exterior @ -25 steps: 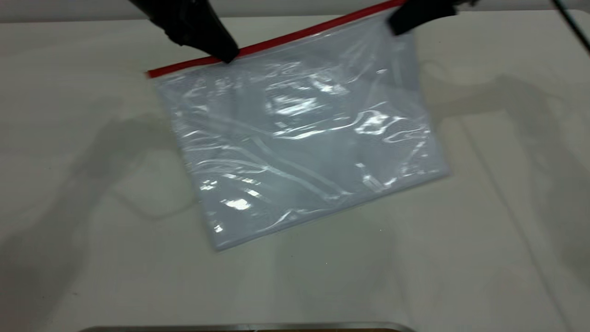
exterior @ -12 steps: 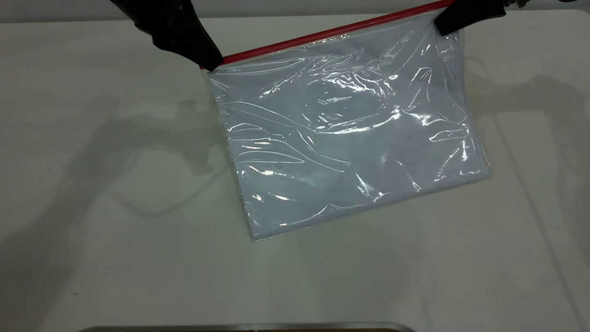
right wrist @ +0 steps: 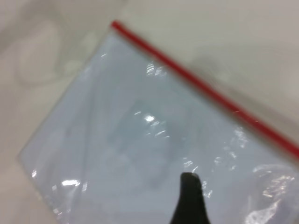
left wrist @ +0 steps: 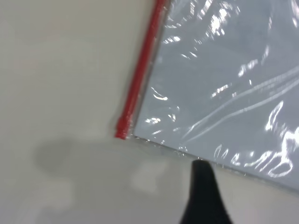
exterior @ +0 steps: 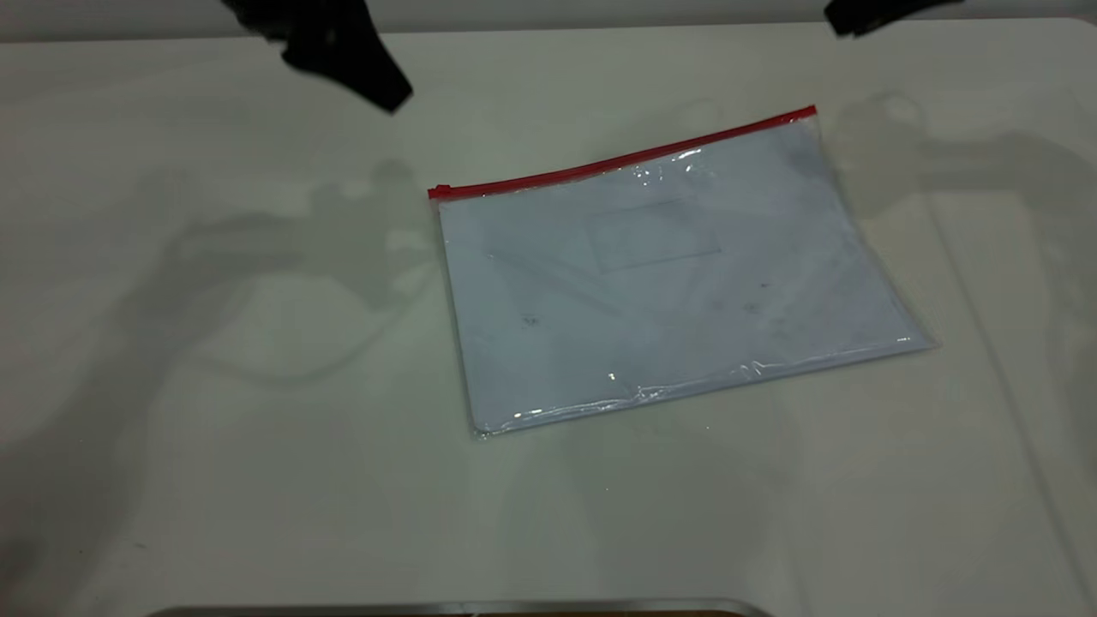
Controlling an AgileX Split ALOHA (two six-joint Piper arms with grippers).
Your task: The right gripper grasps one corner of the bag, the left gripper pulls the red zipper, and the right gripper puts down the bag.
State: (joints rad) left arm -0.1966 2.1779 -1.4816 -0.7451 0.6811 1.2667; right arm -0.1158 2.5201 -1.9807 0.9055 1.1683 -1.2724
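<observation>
The bag (exterior: 668, 283) lies flat on the white table, free of both grippers. The red zipper (exterior: 617, 160) runs along its far long edge, with the slider tab (exterior: 440, 190) at the left end. My left gripper (exterior: 386, 92) hangs above the table, up and left of that end, open and empty. One of its fingers (left wrist: 202, 186) shows just off the bag's corner (left wrist: 224, 84) and zipper end (left wrist: 122, 130). My right gripper (exterior: 861, 15) is at the top edge, above the bag's far right corner, open and empty. One of its fingers (right wrist: 189, 196) hangs over the bag (right wrist: 131, 140).
The white table (exterior: 214, 428) spreads on all sides of the bag. A thin metal rim (exterior: 463, 607) runs along the near edge of the exterior view.
Both grippers have let go of the bag, which dropped and now lies flat. Before that the bag hung stretched between them and the left gripper slid to the zipper's left end.
</observation>
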